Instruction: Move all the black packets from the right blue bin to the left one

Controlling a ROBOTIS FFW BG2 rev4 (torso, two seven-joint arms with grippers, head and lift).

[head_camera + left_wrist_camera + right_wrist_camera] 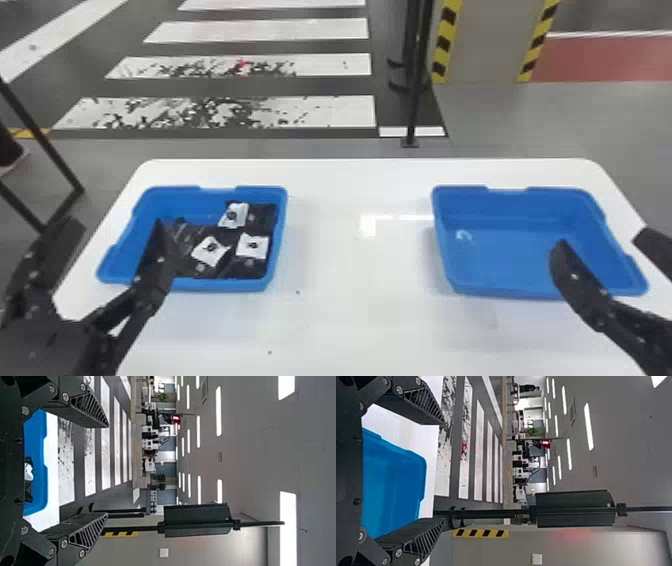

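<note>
The black two-fingered left tool (116, 224), wide open, should rise straight, without snagging the white-labelled black packets (254, 265) in the left blue plastic bin (220, 285). At the right blue plastic bin (505, 250), the spread right tool (600, 237) should clear the rim.

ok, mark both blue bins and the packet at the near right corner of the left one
Left blue bin (220, 285): head view, near rim.
Right blue bin (500, 260): head view, bare floor inside.
Black packet (252, 247): head view, its white patch.
</note>
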